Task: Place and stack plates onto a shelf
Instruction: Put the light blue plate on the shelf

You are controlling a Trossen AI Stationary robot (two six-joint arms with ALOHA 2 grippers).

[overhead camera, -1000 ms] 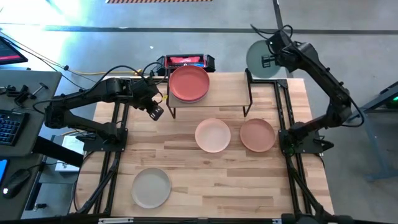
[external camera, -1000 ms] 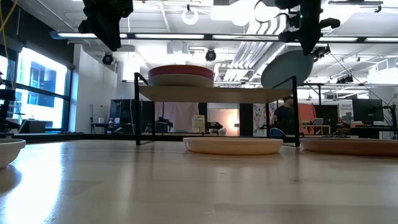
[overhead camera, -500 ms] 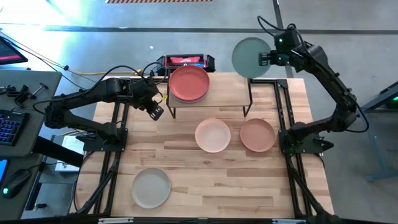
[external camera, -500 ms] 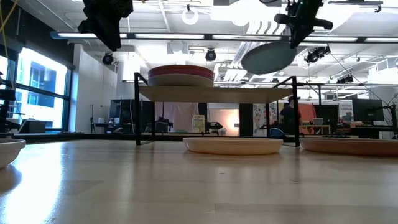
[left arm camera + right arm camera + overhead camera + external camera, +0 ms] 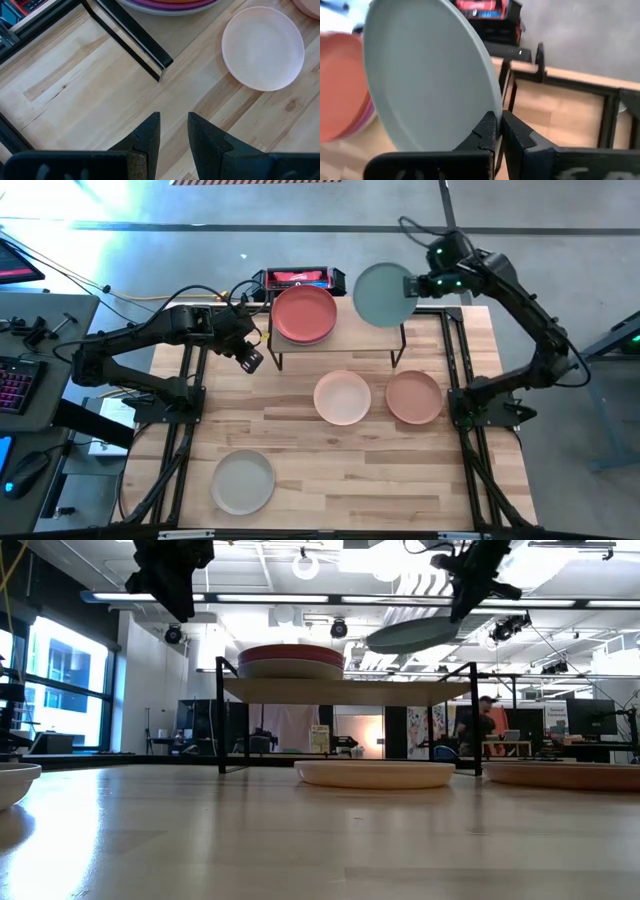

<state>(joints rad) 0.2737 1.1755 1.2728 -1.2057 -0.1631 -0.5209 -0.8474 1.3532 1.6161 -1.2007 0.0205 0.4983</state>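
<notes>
My right gripper [image 5: 413,285] is shut on a pale teal plate [image 5: 382,294], which is in the air over the right far part of the shelf [image 5: 350,332]; the low view shows the plate [image 5: 412,635] above the shelf board [image 5: 345,690]. A stack of plates, terracotta on top [image 5: 304,314], sits on the shelf's left half. A peach plate [image 5: 342,397], a tan plate [image 5: 414,397] and a grey plate [image 5: 243,481] lie flat on the table. My left gripper [image 5: 251,359] waits by the shelf's left end, narrowly open, with nothing between its fingers [image 5: 150,134]. My right gripper pinches the teal plate's rim [image 5: 489,111] between its two fingers, on the side of the plate toward the table's right. The fingers come at it from above and the right, pointing steeply down. The plate [image 5: 412,635] is lifted clear above the shelf and slightly tilted, nearly flat.
A red-and-black box [image 5: 298,278] stands just beyond the shelf's far edge. The shelf's black legs [image 5: 220,715] stand at its ends, and the peach plate [image 5: 375,773] lies just in front of it. Bare wood shows on the shelf's right half [image 5: 370,338].
My right gripper has carried the teal plate toward the table's left, from beyond the table's far right corner to above the shelf's right part. Meanwhile the plate has tipped from steeply tilted to nearly flat.
</notes>
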